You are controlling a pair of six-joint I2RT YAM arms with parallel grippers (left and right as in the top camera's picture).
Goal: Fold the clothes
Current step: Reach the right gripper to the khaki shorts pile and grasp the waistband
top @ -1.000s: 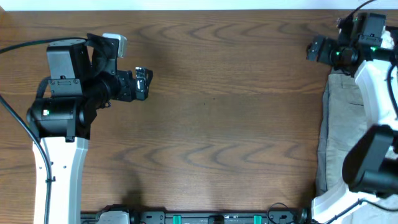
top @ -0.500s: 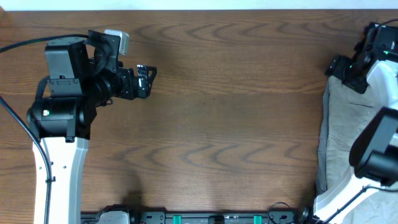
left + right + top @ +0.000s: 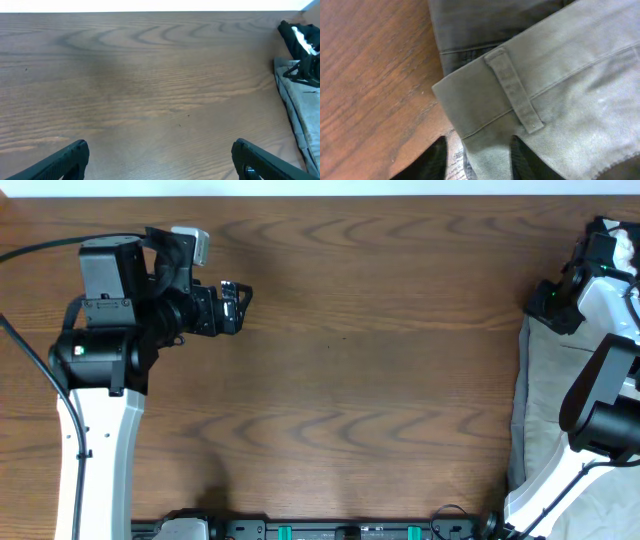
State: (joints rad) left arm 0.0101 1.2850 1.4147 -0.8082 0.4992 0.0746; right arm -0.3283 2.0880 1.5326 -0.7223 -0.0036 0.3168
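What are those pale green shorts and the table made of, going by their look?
The shorts look like woven cotton, matte: fine weave, stitched seams and a sewn belt loop show close up. The table looks like brown wood or wood-print laminate, smooth with a faint sheen; arched grain shows, but not which it is.

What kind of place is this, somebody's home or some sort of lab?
Probably a robotics lab or test bench, not a home. A left robot arm and a right robot arm stand at a wood-grain table, black cables trail off, and khaki shorts lie at its edge as a work piece.
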